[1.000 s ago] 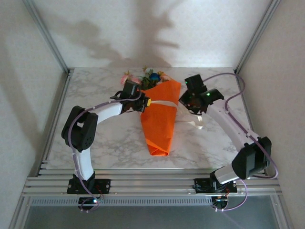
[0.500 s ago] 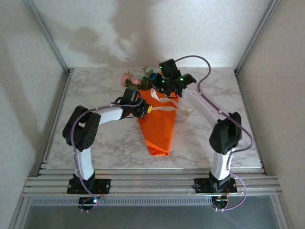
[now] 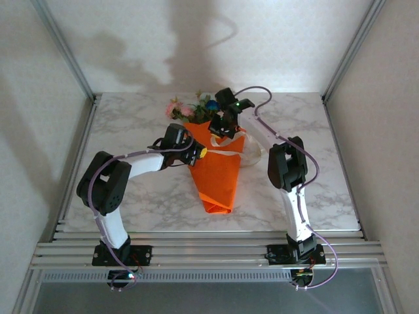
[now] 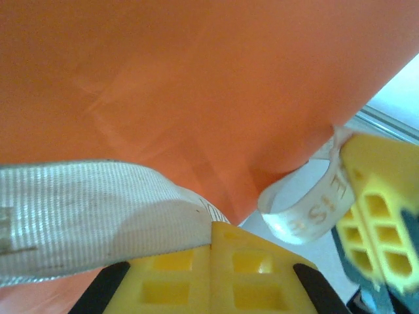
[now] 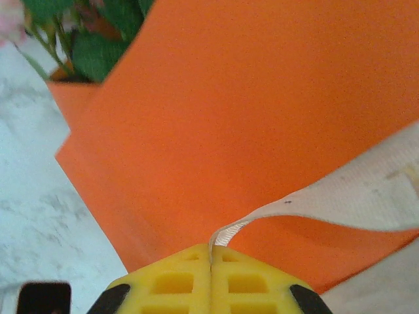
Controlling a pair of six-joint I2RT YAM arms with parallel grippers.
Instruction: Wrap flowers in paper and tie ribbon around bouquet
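Your right hand, clamped on one ribbon end, has swung from the tabletop's right side over the bouquet; left hand pinches the other, so crossing is likely underway.

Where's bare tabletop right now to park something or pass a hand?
Free: table right side, between the right arm and its edge; far-left corner beyond the left arm; near strip below the bouquet tail. Crowded: far centre, where left pincer and right pincer pinch the ribbon over the bouquet, flowers just beyond.
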